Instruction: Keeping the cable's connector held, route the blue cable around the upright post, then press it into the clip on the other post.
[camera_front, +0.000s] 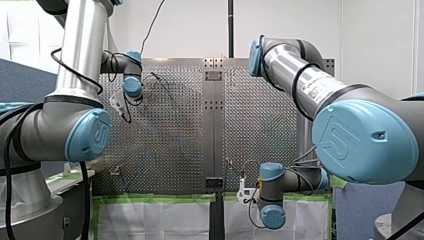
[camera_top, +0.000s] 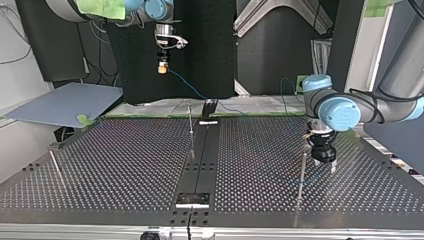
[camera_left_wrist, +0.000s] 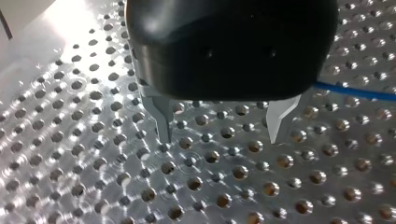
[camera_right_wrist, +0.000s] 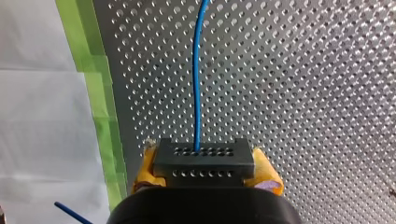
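Closest to the right wrist camera sits the black connector (camera_right_wrist: 204, 161), a block with rows of small holes. It is clamped between the yellow pads (camera_right_wrist: 268, 173) of my right jaws. From its front face the blue cable (camera_right_wrist: 198, 70) runs straight ahead over the perforated surface (camera_right_wrist: 303, 93). Green tape (camera_right_wrist: 95, 93) lines the surface's edge beside it.

The top view adds what that close look cannot. My right jaws hang well above the far edge of the surface, at that view's left, and the cable slopes down from them toward the middle of that edge. It also shows three thin upright rods: a middle post (camera_top: 190, 120), a left-hand post (camera_top: 55, 165) and a right-hand post (camera_top: 302, 172). Which one carries the clip is too small to tell. My left jaws hover low, just beside the right-hand post.

Only the left wrist view settles their state. The two metal fingers (camera_left_wrist: 280, 116) stand wide apart with bare surface between them, and a stretch of the cable lies outside the gap, beside one finger.

In the front view both sets of jaws are too small to read.
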